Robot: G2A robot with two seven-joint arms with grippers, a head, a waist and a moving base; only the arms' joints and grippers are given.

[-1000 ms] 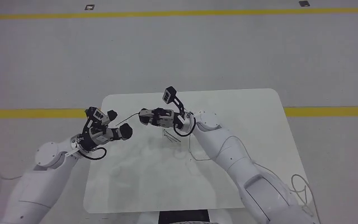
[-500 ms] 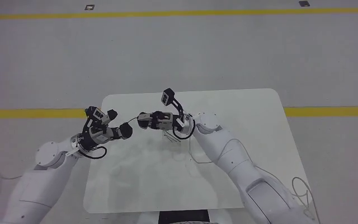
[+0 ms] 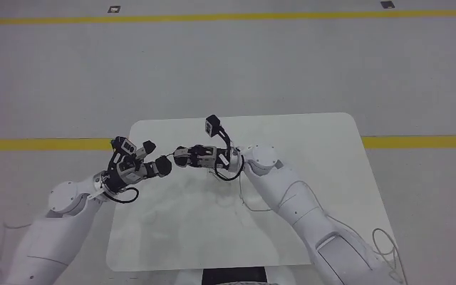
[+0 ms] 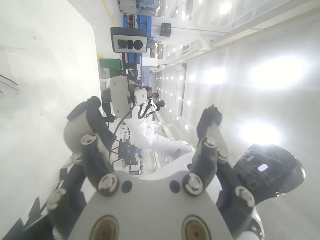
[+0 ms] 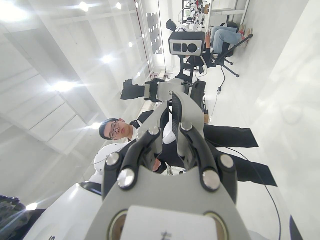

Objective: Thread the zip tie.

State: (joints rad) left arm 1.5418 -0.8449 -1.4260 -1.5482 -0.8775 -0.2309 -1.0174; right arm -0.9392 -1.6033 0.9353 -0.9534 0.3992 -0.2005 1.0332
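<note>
Two white arms meet over the white surface (image 3: 306, 142), a bit left of the middle in the top view.

The left gripper (image 3: 158, 157) comes in from the lower left. In the left wrist view the left gripper (image 4: 150, 116) has its two fingers (image 4: 86, 118) spread wide apart, and there is nothing between them. Past the gap you can see the other arm's gripper, close by and pointing this way.

The right gripper (image 3: 178, 157) comes in from the right, and its tip is just beside the left one. In the right wrist view the right gripper (image 5: 170, 106) has its fingers (image 5: 180, 111) almost shut, with only a thin gap left.

The zip tie (image 3: 169, 152) is a thin dark line in the top view. It sticks out of the right fingers and goes toward the open left fingers. It is up in the air, above the surface. It is too thin for me to tell if its tip touches the left fingers.

A few more thin dark strips (image 4: 8, 80) lie flat on the surface, at the left edge of the left wrist view.
</note>
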